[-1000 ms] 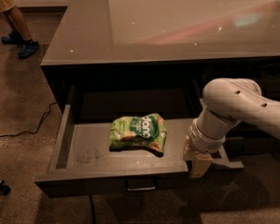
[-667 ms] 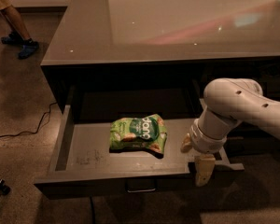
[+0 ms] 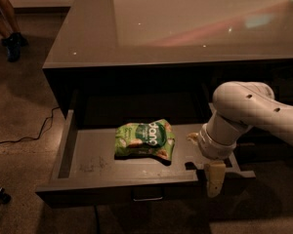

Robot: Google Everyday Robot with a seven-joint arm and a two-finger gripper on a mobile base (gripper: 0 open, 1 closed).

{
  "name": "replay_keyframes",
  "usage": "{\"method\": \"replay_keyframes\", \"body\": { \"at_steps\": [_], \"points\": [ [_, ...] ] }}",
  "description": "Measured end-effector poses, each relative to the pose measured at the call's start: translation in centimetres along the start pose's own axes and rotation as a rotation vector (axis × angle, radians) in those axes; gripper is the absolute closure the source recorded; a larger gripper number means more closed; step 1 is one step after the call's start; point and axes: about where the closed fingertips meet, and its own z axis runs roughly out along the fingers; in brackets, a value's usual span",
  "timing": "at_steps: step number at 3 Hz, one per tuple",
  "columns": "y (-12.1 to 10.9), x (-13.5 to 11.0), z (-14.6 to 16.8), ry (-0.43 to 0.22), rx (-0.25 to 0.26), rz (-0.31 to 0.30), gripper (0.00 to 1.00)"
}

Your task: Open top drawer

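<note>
Reading the top drawer [image 3: 100, 168] as basically open: it's pulled well out from under the counter [image 3: 185, 28], floor exposed, stretching left of the gripper [image 3: 214, 175]. The gripper hangs at the drawer's front right corner; it's wide open. A green snack bag [image 3: 145, 139] lies inside, up-left of it. The handle [image 3: 147, 195] sits down-left, apart. My guess is that little remains beyond clearing the arm.
</note>
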Motion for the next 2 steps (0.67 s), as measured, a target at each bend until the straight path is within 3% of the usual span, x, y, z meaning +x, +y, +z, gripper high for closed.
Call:
{"method": "replay_keyframes", "body": {
  "at_steps": [2],
  "points": [
    [0.0, 0.2, -1.1, -0.091, 0.028, -0.031, 0.0]
  ]
}}
